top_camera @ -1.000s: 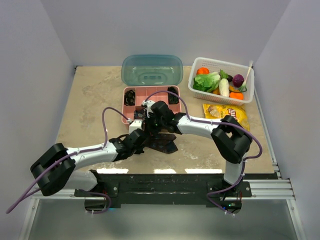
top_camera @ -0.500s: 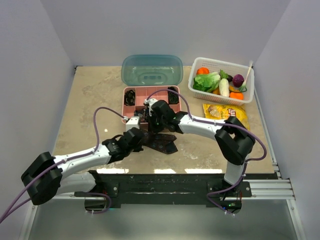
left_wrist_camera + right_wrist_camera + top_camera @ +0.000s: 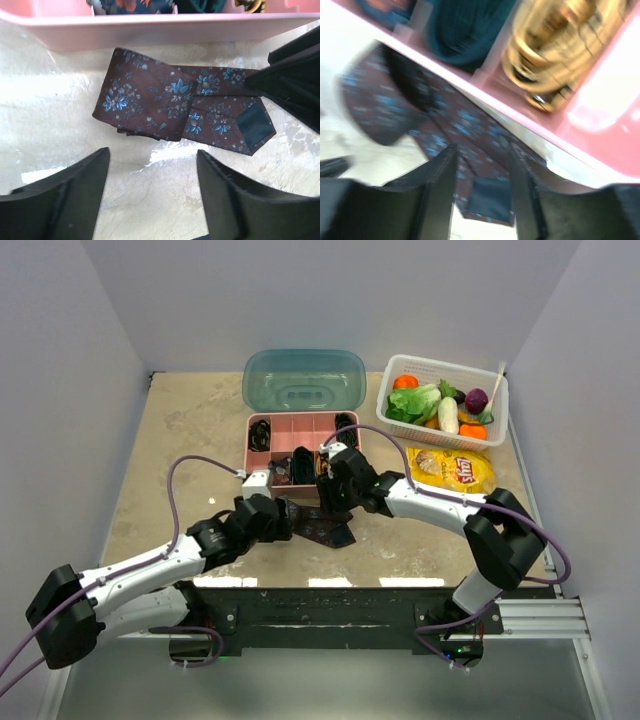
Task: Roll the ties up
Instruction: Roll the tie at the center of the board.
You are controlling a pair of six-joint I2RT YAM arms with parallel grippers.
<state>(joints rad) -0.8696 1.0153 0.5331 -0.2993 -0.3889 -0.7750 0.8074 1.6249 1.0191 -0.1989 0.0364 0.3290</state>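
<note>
Left fingers [image 3: 70, 195] stand parted and empty, low over the counter [image 3: 180, 440] in front of the tray [image 3: 150, 32]. The right fingers [image 3: 437, 195], blurred in their own view, are also spread with nothing clamped between them, above the tie's pointed end. The tie [image 3: 160, 107], maroon with blue flowers, lies loosely folded and flat on the counter just in front of the tray's near wall, not rolled, its dark-lined tip turned up. Inside the pink tray sit rolled ties, among them a gold coil [image 3: 555, 45] and a dark green coil [image 3: 465, 30]. A teal lid [image 3: 303, 380] lies behind the tray. A white basket [image 3: 445, 362] of vegetables stands to the tray's right, a yellow chip bag [image 3: 455, 468] nearer than it.
</note>
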